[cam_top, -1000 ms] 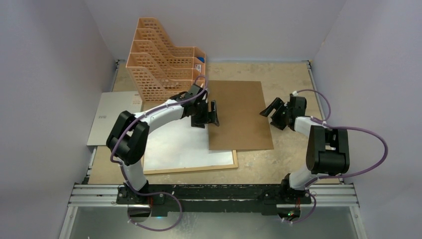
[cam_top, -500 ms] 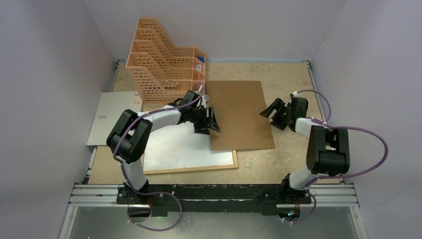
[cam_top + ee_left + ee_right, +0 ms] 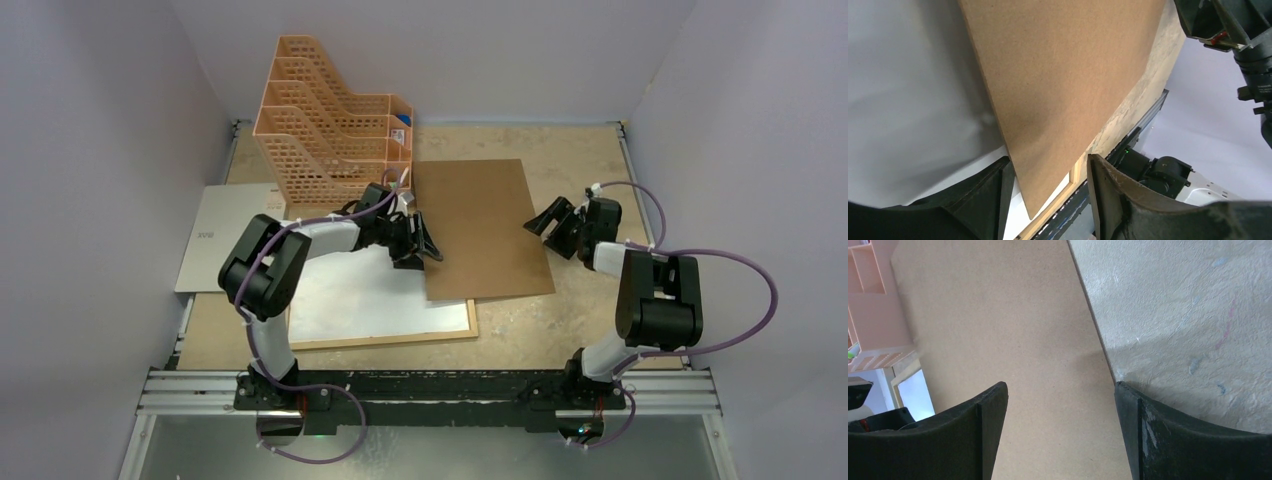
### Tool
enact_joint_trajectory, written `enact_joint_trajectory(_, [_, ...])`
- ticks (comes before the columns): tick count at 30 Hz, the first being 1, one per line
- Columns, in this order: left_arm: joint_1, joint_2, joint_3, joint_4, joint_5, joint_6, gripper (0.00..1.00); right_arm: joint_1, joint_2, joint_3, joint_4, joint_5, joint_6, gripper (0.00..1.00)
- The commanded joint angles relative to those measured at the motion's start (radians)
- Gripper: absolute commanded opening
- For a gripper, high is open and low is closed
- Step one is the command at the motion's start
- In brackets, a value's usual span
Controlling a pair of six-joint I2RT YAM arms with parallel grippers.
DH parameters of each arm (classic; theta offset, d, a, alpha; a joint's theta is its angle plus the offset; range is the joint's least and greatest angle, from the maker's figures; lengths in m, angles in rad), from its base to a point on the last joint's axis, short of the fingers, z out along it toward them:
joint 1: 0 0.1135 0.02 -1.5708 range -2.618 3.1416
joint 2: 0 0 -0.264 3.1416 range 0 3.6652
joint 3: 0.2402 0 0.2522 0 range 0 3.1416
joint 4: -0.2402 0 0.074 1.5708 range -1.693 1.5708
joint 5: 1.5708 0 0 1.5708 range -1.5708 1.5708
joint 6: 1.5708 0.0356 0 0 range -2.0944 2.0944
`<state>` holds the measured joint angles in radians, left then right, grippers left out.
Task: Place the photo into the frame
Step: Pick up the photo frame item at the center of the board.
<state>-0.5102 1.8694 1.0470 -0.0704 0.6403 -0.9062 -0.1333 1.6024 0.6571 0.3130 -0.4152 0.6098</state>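
Note:
The light-wood frame point(image 3: 400, 340) lies flat at the near left. The photo point(image 3: 350, 300) rests inside it, white back up. A brown backing board point(image 3: 480, 225) lies to the right, its near-left corner overlapping the frame. My left gripper point(image 3: 422, 248) is open at the board's left edge. In the left wrist view its jaws point(image 3: 1048, 159) straddle the board point(image 3: 1063, 75) corner, with the photo point(image 3: 908, 100) to the left and the frame point(image 3: 1074, 175) rail below. My right gripper point(image 3: 548, 232) is open at the board's right edge point(image 3: 1008, 340), holding nothing.
An orange lattice file organizer point(image 3: 330, 120) stands at the back left, close behind the left arm. A grey sheet point(image 3: 225, 235) lies at the far left. Bare stone-look table point(image 3: 1188, 315) shows right of the board. Walls close in on three sides.
The left gripper has come nearer along the board's left edge and its jaws have narrowed. The board has shifted slightly to the right. The right gripper has barely moved.

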Motion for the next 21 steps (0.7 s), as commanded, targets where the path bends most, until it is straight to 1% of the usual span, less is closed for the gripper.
enact_joint_trajectory(1, [-0.021,-0.024,0.038,0.249,0.097,-0.073,0.53,0.031,0.076,-0.092,-0.238,-0.055,0.023,0.81])
enact_joint_trajectory(4, [-0.02,-0.041,0.03,0.332,0.103,-0.121,0.47,0.031,0.063,-0.097,-0.237,-0.058,0.038,0.81])
enact_joint_trajectory(7, [-0.02,-0.065,-0.003,0.454,0.109,-0.184,0.4,0.031,0.05,-0.096,-0.244,-0.052,0.046,0.81])
enact_joint_trajectory(10, [-0.02,-0.074,0.0,0.465,0.104,-0.188,0.37,0.03,0.041,-0.093,-0.25,-0.043,0.055,0.81])
enact_joint_trajectory(12, [-0.02,-0.072,0.001,0.468,0.103,-0.196,0.33,0.031,0.038,-0.091,-0.254,-0.03,0.058,0.81])
enact_joint_trajectory(15, [-0.021,-0.082,0.003,0.453,0.093,-0.194,0.22,0.03,0.027,-0.081,-0.271,-0.008,0.052,0.81])
enact_joint_trajectory(17, [-0.02,-0.092,0.014,0.415,0.081,-0.17,0.15,0.031,0.01,-0.065,-0.289,0.018,0.042,0.81])
enact_joint_trajectory(20, [-0.018,-0.1,0.063,0.307,0.065,-0.083,0.0,0.031,-0.022,-0.02,-0.32,0.049,0.022,0.81])
enact_joint_trajectory(21, [-0.019,-0.101,0.086,0.259,0.059,-0.044,0.0,0.031,-0.036,0.001,-0.34,0.059,0.012,0.81])
